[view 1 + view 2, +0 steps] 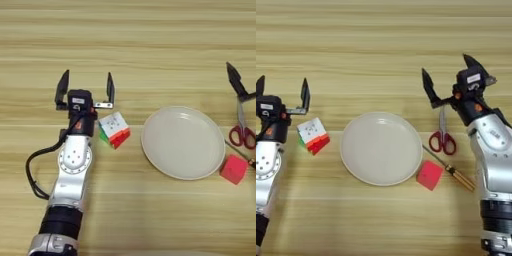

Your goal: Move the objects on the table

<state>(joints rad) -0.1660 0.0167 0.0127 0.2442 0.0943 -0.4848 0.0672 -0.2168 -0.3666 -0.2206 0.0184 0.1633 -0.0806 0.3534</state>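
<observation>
Two arms reach over a wide light tan wooden worktop (150, 30) with horizontal grain stripes. The left gripper (85, 88) hovers over the left part of the worktop with its two black fingers spread wide apart and pointing away from the robot, nothing between them. Just beside its wrist, on the side toward the plate, lies a small multicoloured puzzle cube (114, 129) with a white face turned up and red and green sides showing; it rests on the wood, tilted a little, near the gripper's body but outside the fingers.

A round off-white plate (381, 148) lies in the middle of the worktop, between the cube and the things on the right. The right gripper (448, 80) is over the right part of the worktop, its two black fingers also held wide apart and empty. The silver blades of a pair of red-handled scissors (442, 135) run up toward the space under that gripper, with the red handle loops nearer the robot; no finger touches the blades. A small red block (430, 175) lies just off the plate's rim on the right, and a thin tool with a wooden handle (451, 171) lies slantwise beside it, close to the scissor handles.
</observation>
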